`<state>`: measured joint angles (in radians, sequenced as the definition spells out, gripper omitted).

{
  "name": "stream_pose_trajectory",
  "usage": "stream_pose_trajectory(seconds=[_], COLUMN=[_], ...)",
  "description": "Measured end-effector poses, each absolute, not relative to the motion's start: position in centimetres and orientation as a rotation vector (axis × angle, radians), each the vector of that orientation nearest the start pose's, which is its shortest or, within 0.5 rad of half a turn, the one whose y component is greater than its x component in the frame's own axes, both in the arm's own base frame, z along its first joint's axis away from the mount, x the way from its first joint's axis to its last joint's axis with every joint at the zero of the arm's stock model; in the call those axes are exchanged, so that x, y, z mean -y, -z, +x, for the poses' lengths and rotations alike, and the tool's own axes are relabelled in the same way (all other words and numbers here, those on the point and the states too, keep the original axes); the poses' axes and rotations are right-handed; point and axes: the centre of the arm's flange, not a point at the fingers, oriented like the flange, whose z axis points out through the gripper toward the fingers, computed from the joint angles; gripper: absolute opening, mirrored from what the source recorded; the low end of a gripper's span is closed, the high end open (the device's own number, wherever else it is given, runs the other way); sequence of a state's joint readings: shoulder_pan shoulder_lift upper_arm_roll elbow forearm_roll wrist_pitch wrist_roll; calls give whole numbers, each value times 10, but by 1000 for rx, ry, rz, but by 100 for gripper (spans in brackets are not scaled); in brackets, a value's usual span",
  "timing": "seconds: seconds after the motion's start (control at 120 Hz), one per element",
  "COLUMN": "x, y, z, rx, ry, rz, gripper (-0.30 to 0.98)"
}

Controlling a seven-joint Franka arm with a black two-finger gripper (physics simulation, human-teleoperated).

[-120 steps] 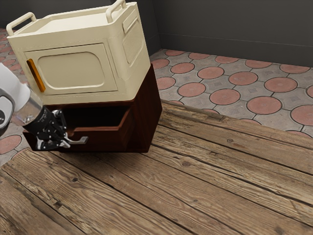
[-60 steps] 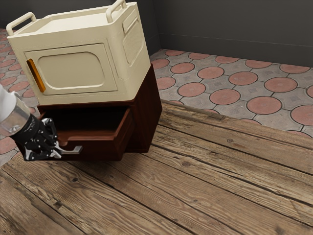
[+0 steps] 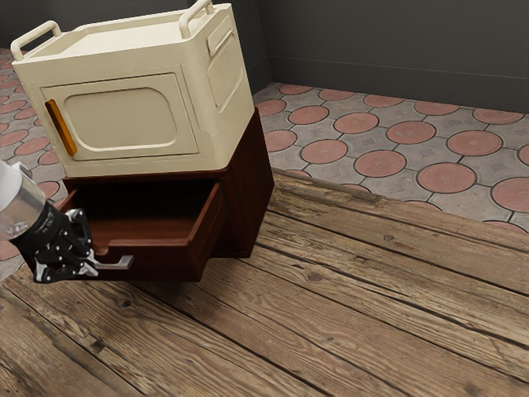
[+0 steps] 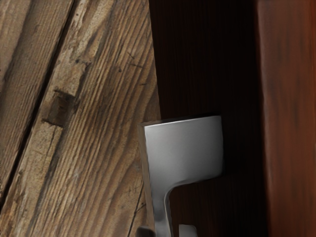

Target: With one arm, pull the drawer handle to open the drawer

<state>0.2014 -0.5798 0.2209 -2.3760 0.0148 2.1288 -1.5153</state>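
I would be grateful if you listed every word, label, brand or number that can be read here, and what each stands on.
Black hand: small pale marks, too small to read.
No readable text on the cream cabinet, drawer, metal drawer handle or wooden planks.

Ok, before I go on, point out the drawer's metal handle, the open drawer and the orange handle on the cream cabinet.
Metal handle (image 4: pixel 185 145): wrist view, on its broad flat end.
Open drawer (image 3: pixel 165 263): exterior view, on its front panel.
Orange handle (image 3: pixel 61 129): exterior view, midway along its length.
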Motion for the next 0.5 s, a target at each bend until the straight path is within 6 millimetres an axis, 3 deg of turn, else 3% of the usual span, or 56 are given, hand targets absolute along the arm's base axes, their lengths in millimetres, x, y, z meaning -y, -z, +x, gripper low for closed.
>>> stream_pose_trajectory(seconds=[0.15, 0.283, 0.417, 0.5], x=[-180, -176, -157, -154], y=[-561, -566, -598, -631], z=[366, 365, 351, 348], rx=[-2340, -2325, -2260, -2238], ry=[-315, -332, -408, -444], rz=[1647, 1655, 1668, 1668], gripper=[-7, 7, 24, 39])
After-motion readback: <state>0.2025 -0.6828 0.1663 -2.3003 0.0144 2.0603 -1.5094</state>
